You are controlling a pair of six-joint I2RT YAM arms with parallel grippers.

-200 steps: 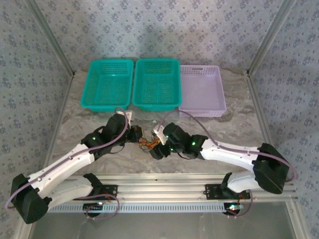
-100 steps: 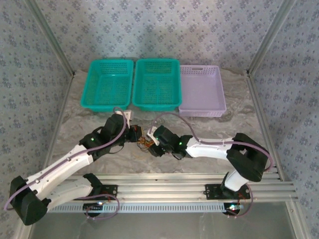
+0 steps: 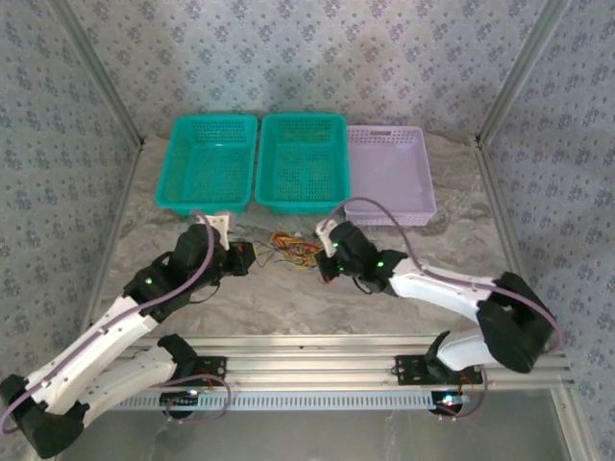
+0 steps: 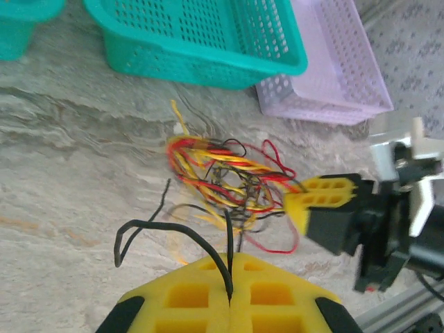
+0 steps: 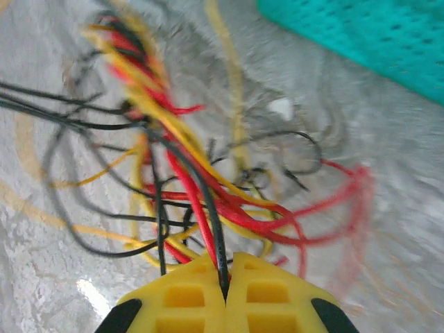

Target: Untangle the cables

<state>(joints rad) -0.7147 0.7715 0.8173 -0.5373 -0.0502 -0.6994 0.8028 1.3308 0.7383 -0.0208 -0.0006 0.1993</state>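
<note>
From above there are 2 arms, 3 baskets and 1 bundle of cables point(image 3: 288, 248). The baskets stand in 1 row at the far side of the counter point(image 3: 461, 240): 2 teal baskets point(image 3: 208, 163) on the left and in the middle, and 1 lilac basket point(image 3: 389, 178) on the right, all side by side. The cables lie on the counter just in front of the middle basket, between the left fingers point(image 3: 247, 257) and the right fingers point(image 3: 324, 261). The long axis of the bundle runs left to right, along the row of baskets, with 1 end at each pair of fingers. Bare counter is free from the bundle to the metal rail point(image 3: 317, 346), and also at the far left and far right. In the left wrist view the left fingers point(image 4: 223, 277) are closed on 1 black cable, which rises from the seam and bends to the left. Beyond it the cables point(image 4: 222, 170) make 1 loose knot of yellow, red and black, and the right fingers point(image 4: 320, 201) are closed at its right end. 1 teal basket point(image 4: 208, 48) and the lilac basket point(image 4: 333, 69) stand behind, near but apart from the knot. In the right wrist view the right fingers point(image 5: 239, 281) are pressed together on 1 black cable, with red strands beside it. The cables point(image 5: 173, 159) spread away from them to the upper left, and 1 teal basket point(image 5: 361, 35) corner is at the upper right, blurred.
</note>
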